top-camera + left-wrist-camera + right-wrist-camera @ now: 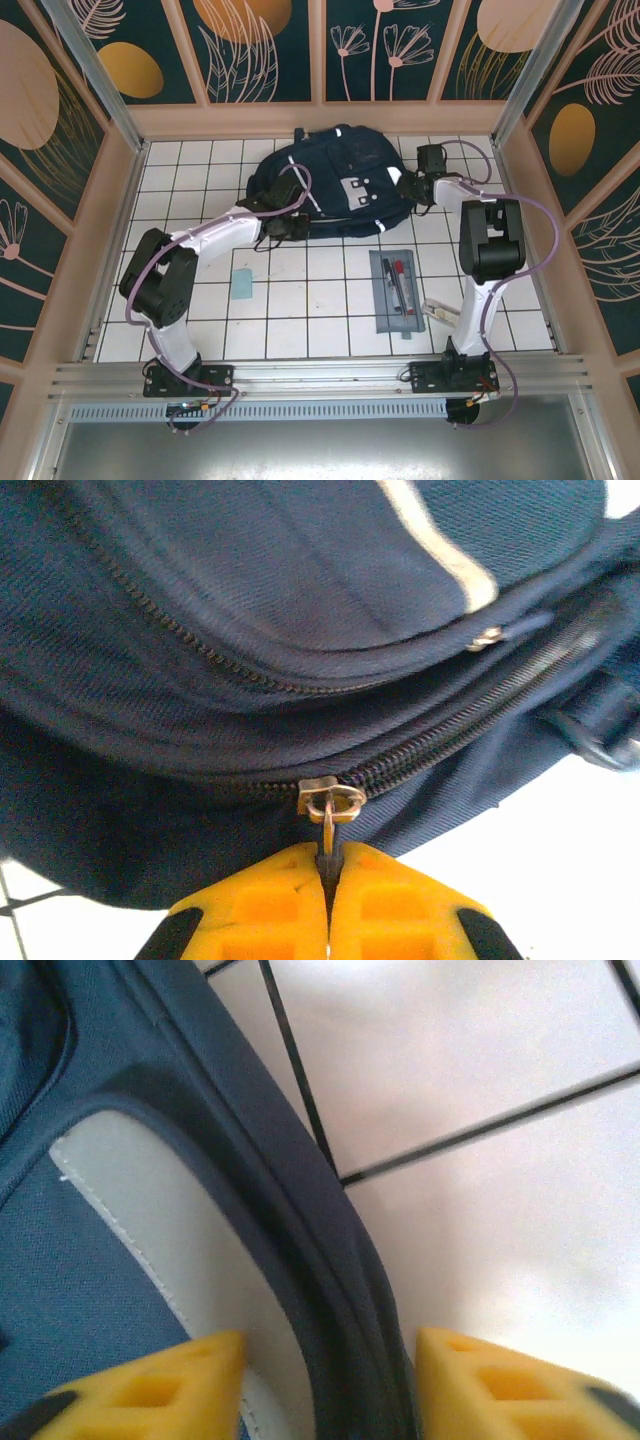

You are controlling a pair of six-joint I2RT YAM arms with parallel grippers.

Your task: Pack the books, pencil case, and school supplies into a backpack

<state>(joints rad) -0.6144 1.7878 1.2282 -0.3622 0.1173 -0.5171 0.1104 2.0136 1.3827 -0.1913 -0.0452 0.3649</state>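
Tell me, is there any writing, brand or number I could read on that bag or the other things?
None can be read.
The backpack has a grey patch, but no legible mark shows on it.
Any print on the pens on the pencil case is too small to tell.

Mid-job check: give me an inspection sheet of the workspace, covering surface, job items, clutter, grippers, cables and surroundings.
Surface: white tiled table with dark grout lines.
Job's things: large navy-blue fabric backpack lying at the far side; flat grey-blue pencil case beside the right arm, red pen and black pen showing on it; small light-blue flat rectangle near the left arm; whitish-beige oblong piece right of the case.
Clutter: nothing seen.
Grippers: left gripper shut on the metal zipper pull; right gripper open, straddling the backpack's edge.
Cables: purple cables looped along both arms.
Surroundings: dark floral wall panels enclose the table.
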